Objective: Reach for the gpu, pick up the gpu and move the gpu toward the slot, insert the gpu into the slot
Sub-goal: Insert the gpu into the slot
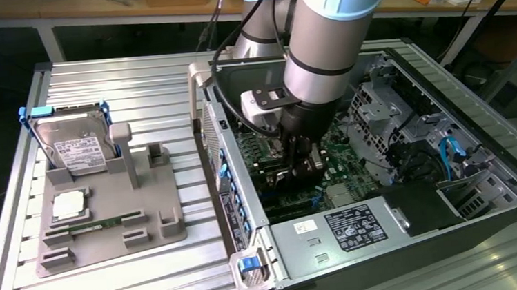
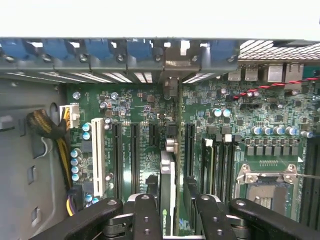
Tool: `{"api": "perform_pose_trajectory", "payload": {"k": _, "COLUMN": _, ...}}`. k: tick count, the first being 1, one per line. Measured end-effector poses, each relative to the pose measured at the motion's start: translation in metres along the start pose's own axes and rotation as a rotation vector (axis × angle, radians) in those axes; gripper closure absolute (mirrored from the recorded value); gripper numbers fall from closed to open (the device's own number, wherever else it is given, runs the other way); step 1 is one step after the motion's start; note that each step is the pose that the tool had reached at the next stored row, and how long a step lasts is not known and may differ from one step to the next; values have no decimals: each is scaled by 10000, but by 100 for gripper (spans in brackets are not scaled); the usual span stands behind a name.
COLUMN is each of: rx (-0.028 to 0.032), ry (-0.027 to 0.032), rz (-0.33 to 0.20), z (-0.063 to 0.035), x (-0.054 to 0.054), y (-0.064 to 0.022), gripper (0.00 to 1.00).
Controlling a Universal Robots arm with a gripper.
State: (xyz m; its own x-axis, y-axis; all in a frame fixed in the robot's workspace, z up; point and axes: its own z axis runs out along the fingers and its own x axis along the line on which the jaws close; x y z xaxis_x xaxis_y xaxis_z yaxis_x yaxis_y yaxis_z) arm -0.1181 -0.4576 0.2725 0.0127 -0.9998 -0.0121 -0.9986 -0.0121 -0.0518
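Observation:
My gripper [image 1: 299, 168] is down inside the open computer case, low over the green motherboard [image 1: 341, 154]. In the wrist view its two black fingers [image 2: 145, 216] stand on either side of the gpu [image 2: 168, 186], seen edge-on as a slim upright card with a pale edge. The gripper [image 2: 172, 220] is shut on it. The card's thin top edge runs away from me to its metal bracket [image 2: 172, 64] at the case's rear panel. The card stands among the long dark slots of the motherboard [image 2: 135, 105]. The blue slot is hidden beneath the card, and I cannot tell how deep the card sits.
Beside the card lie a white slot [image 2: 98, 155], black memory slots [image 2: 220, 165] and the silver processor socket [image 2: 265, 186]. Blue clips [image 2: 100, 50] line the rear panel. On the exterior view's left, a grey tray [image 1: 168, 228] holds a hard drive [image 1: 74, 151], a processor [image 1: 67, 205] and a memory stick [image 1: 94, 228].

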Motion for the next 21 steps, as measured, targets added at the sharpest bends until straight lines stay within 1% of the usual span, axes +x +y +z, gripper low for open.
{"api": "perform_pose_trajectory", "payload": {"k": 1, "rx": 9, "ry": 9, "rz": -1, "z": -39, "x": -3, "y": -2, "gripper": 65}}
{"api": "perform_pose_trajectory", "payload": {"k": 4, "rx": 25, "ry": 29, "rz": -2, "z": -90, "x": -8, "y": -5, "gripper": 65}}
{"api": "perform_pose_trajectory", "payload": {"k": 5, "rx": 28, "ry": 34, "rz": -2, "z": -101, "x": -10, "y": -5, "gripper": 67}}
{"api": "perform_pose_trajectory", "payload": {"k": 6, "rx": 31, "ry": 38, "rz": -2, "z": -111, "x": -11, "y": -6, "gripper": 74}}
{"api": "perform_pose_trajectory", "payload": {"k": 7, "rx": 33, "ry": 40, "rz": -2, "z": -121, "x": -12, "y": -6, "gripper": 74}}
{"api": "perform_pose_trajectory", "payload": {"k": 9, "rx": 37, "ry": 43, "rz": -3, "z": -135, "x": -13, "y": -7, "gripper": 86}}
{"api": "perform_pose_trajectory", "payload": {"k": 10, "rx": 38, "ry": 44, "rz": -3, "z": -139, "x": -14, "y": -7, "gripper": 86}}
{"api": "perform_pose_trajectory", "payload": {"k": 11, "rx": 40, "ry": 43, "rz": -2, "z": -139, "x": -14, "y": -7, "gripper": 89}}
{"api": "perform_pose_trajectory", "payload": {"k": 21, "rx": 38, "ry": 47, "rz": -2, "z": -140, "x": -14, "y": -7, "gripper": 89}}
